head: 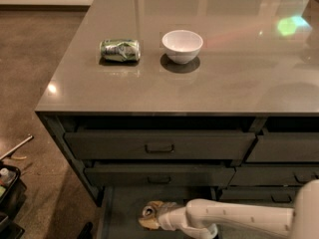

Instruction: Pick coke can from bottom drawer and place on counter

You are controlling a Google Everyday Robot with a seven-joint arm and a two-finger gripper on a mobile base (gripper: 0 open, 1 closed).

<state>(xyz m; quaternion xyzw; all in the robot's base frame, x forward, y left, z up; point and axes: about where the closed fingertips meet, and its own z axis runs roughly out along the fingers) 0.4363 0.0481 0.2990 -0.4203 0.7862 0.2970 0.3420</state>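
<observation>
Claw on the white arm is low inside the open bottom drawer, reaching in from the right. Whether it is spread or pressed together I cannot tell. At its tip lies a small round shape with a pale rim; whether this is the coke can I cannot tell. On the grey worktop a dented green can lies on its side, near a white bowl that stands upright. The floor is brown.
</observation>
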